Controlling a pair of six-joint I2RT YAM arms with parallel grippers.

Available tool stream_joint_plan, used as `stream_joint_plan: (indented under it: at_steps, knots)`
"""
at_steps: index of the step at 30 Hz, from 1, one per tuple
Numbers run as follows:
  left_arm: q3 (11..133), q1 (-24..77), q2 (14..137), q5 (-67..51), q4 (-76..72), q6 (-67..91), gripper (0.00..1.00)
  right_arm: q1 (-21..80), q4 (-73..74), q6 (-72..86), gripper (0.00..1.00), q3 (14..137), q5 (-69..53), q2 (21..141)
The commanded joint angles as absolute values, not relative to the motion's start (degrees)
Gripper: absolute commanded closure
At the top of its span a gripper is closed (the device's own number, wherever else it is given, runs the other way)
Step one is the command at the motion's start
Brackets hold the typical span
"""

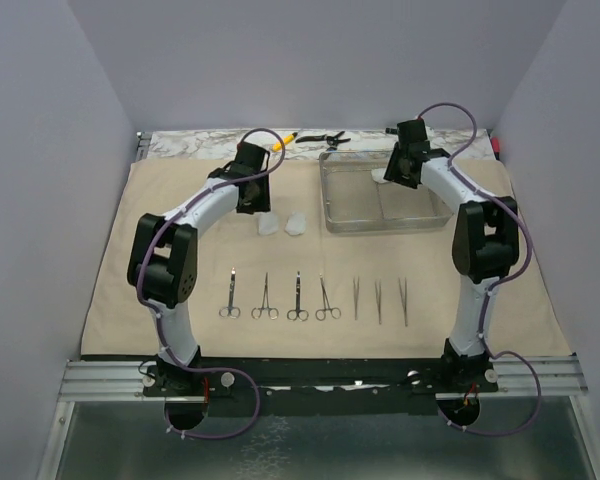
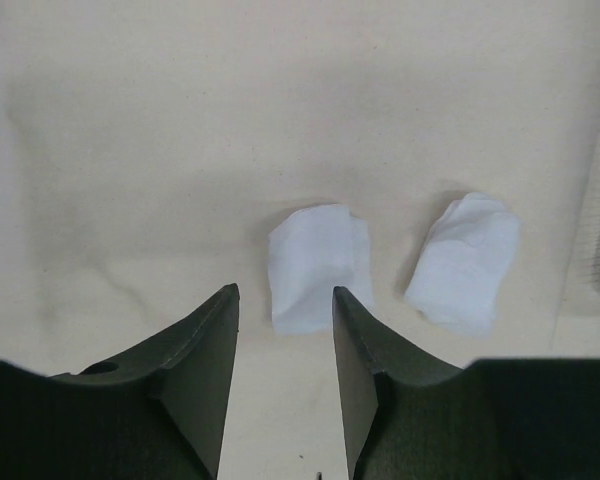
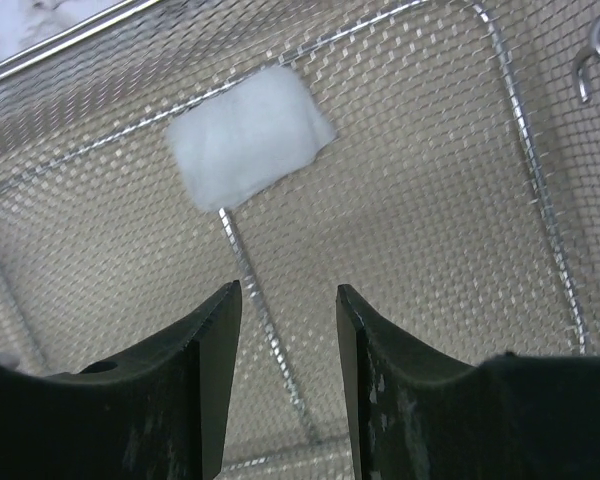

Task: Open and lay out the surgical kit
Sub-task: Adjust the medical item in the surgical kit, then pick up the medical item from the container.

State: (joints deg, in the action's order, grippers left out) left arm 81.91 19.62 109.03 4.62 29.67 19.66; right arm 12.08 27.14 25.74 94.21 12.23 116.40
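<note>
Beige cloth wrap (image 1: 120, 280) lies spread flat, with clamps (image 1: 265, 300) and tweezers (image 1: 379, 300) in a near row. Left wrist view: left gripper (image 2: 284, 295) jaws apart, empty, above two gauze balls (image 2: 320, 265). Right wrist and top external views show the wire-mesh tray (image 3: 520, 120) holding a third gauze ball (image 3: 248, 135); right gripper (image 3: 287, 290) jaws apart, empty.

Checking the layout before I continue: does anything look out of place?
One gauze piece sits alone in the mesh tray, while the other two gauze pieces lie side by side on the cloth.
</note>
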Motion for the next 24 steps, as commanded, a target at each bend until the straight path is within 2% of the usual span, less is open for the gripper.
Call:
stream_joint_plan:
  at_steps: [1,6,11,16,24]
  knots:
    - [82.06,19.86,102.39,6.06,29.35,19.56,0.56,10.90,23.13,23.34,0.53,98.04,14.96,121.54]
    - [76.52,19.86,96.07,5.67,24.99,19.57,0.57,10.44,20.57,21.35,0.53,101.45,18.12,126.71]
    - [71.18,19.87,90.86,5.74,20.93,19.20,0.58,9.18,18.40,17.69,0.59,103.35,18.57,129.48]
    - [68.19,19.87,90.56,5.06,19.13,18.83,0.61,8.96,17.60,13.59,0.58,106.57,14.70,132.93]
    - [67.72,19.86,90.20,5.25,18.93,19.13,0.61,7.96,21.97,15.30,0.57,112.48,11.94,138.62]
